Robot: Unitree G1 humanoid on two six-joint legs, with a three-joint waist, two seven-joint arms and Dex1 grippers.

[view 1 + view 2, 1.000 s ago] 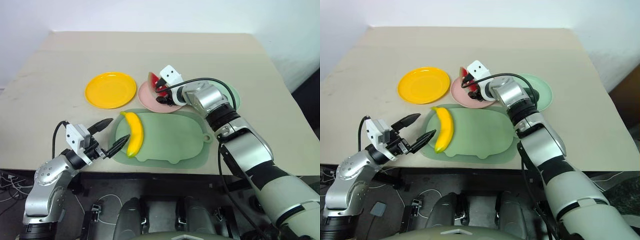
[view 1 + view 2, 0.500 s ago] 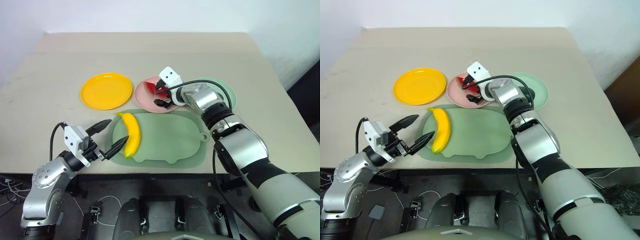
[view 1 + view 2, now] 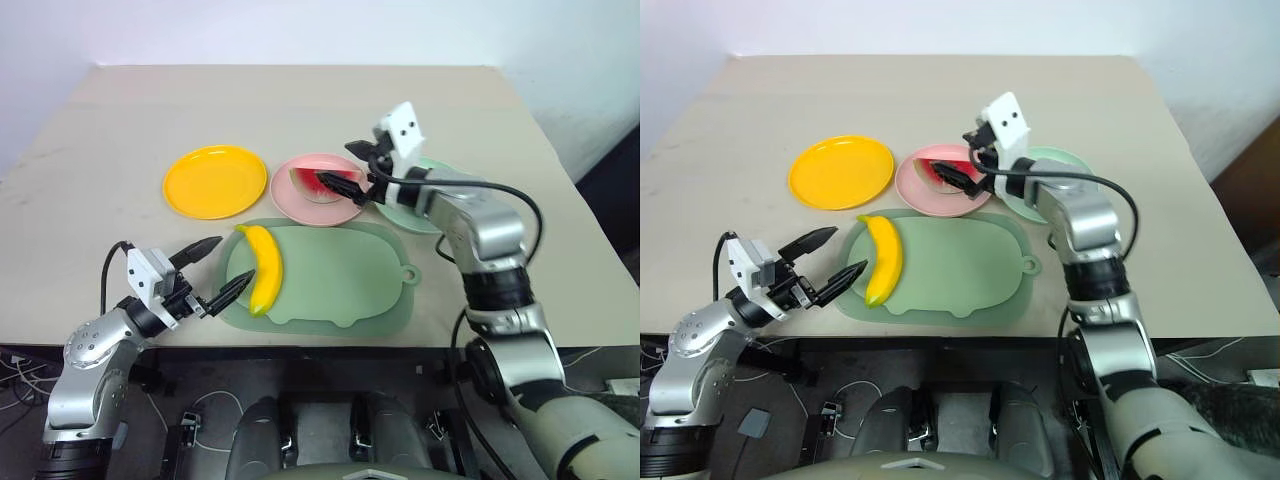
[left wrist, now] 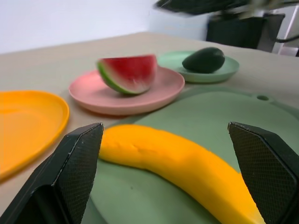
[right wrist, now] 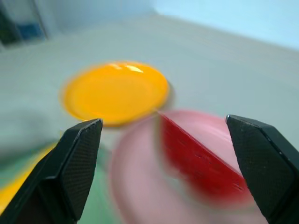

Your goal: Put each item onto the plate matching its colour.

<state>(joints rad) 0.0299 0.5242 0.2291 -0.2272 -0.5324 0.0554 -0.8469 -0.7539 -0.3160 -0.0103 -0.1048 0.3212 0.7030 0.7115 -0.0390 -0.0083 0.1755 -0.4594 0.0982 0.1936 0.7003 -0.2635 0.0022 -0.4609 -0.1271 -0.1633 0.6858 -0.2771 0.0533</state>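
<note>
Watermelon wedge (image 3: 318, 184) sits on the pink plate (image 3: 290, 196), green lump (image 4: 203, 59) on the mint plate (image 4: 174, 60) beside it — two done. Banana (image 3: 263, 265) lies on the mat (image 3: 340, 275) just below the pink plate, yellow plate (image 3: 215, 181) bare — my left gripper (image 3: 216, 270) gapes beside it, my right gripper (image 3: 352, 169) gapes empty above the pink plate.

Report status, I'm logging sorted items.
Both pincers, left and right, open, empty. Watermelon wedge on pink plate. Banana on mat, yellow plate bare. Nothing blocking.

A pale-green mat (image 3: 340, 280) lies on the beige table (image 3: 300, 110)
</note>
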